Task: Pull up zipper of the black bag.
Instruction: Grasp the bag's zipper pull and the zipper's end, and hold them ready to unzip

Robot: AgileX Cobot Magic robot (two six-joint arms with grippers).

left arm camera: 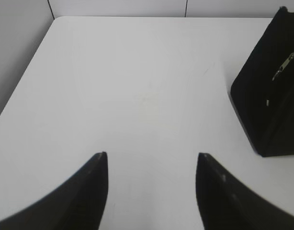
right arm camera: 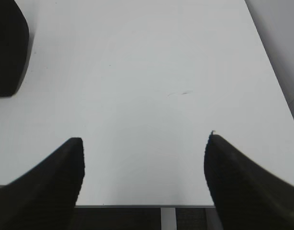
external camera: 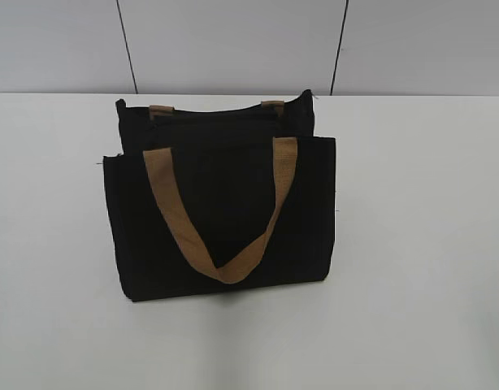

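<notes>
A black bag (external camera: 221, 211) with tan handles stands upright in the middle of the white table, its top open and one tan handle hanging down its front. In the left wrist view the bag's side (left arm camera: 269, 96) is at the right, with a small metal zipper pull (left arm camera: 283, 66) showing on it. In the right wrist view a corner of the bag (right arm camera: 8, 48) is at the upper left. My left gripper (left arm camera: 152, 155) is open and empty over bare table, left of the bag. My right gripper (right arm camera: 144, 139) is open and empty near the table's front edge, right of the bag. Neither gripper shows in the exterior view.
The white table (external camera: 412, 244) runs back to a grey panelled wall (external camera: 233, 41). The table's left edge (left arm camera: 22, 76) and its front edge (right arm camera: 137, 205) are in view from the wrists.
</notes>
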